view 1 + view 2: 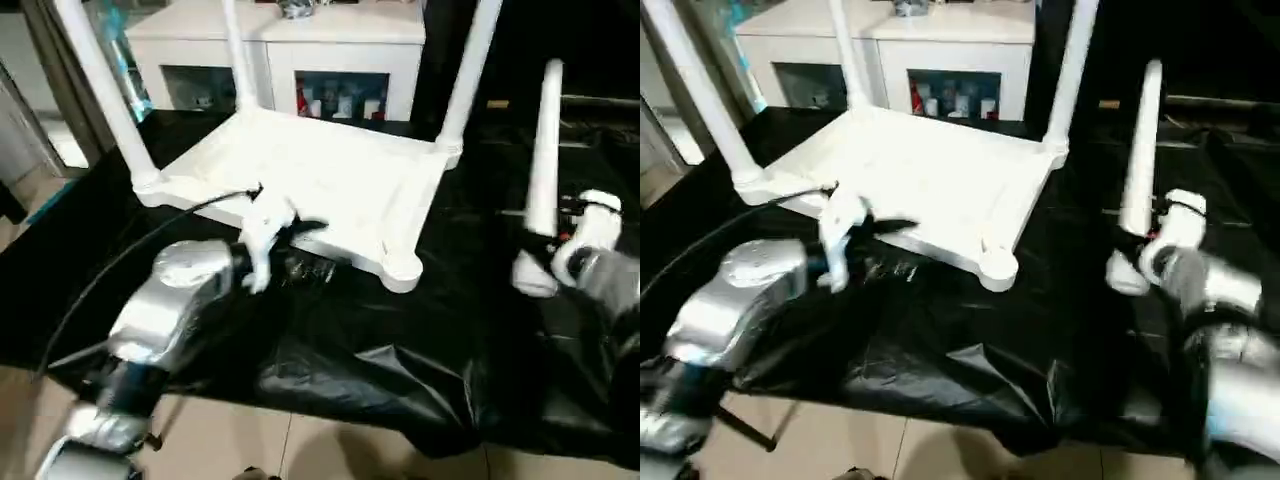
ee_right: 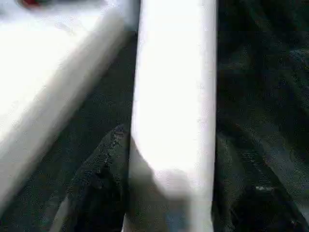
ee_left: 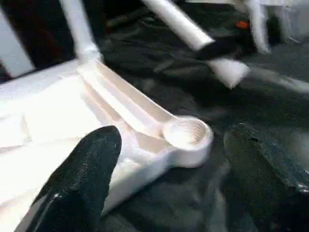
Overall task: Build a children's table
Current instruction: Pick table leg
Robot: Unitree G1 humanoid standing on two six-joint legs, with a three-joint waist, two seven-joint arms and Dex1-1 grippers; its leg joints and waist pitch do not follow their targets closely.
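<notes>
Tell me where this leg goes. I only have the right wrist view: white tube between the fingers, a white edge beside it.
Observer: The right gripper holds the fourth leg upright, off to the right of the upturned table top.
Operator: Which socket is free?
Observer: The near right corner socket. The other three corners carry legs.
Operator: Left arm in the way?
Observer: The left gripper hangs open at the top's near edge, left of that socket, holding nothing.
</notes>
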